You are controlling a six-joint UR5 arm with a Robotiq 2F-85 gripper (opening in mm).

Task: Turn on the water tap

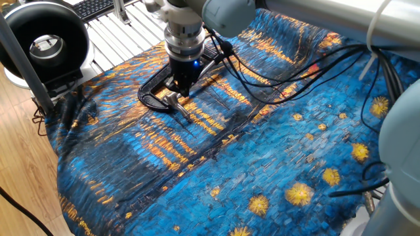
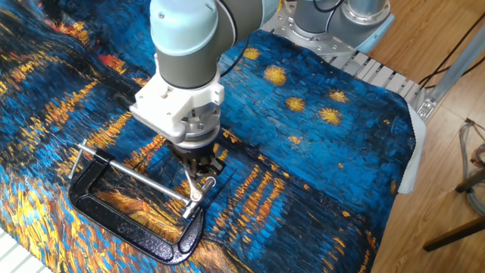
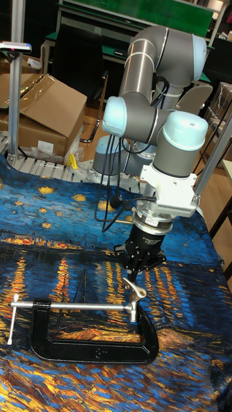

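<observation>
A black C-clamp (image 2: pixel 121 220) (image 3: pixel 90 347) (image 1: pixel 149 98) lies flat on the blue and orange painted cloth, its long silver screw (image 2: pixel 129 173) ending in a crossbar at the left. The water tap (image 2: pixel 198 189) (image 3: pixel 134 291) is a small silver piece held in the clamp's jaw, with a thin lever slanting upward. My gripper (image 2: pixel 198 171) (image 3: pixel 138 275) (image 1: pixel 180 90) points straight down, its black fingertips at the lever's upper end. The fingers stand close together. Whether they pinch the lever is hidden by the wrist and the fingers themselves.
A black ring-shaped device (image 1: pixel 42 42) with a glass centre stands off the cloth at one corner, beside a keyboard (image 1: pixel 95 6). Black cables (image 1: pixel 275 92) trail across the cloth from the arm. A cardboard box (image 3: pixel 45 109) sits behind the table. Wooden floor lies beyond the cloth's edges.
</observation>
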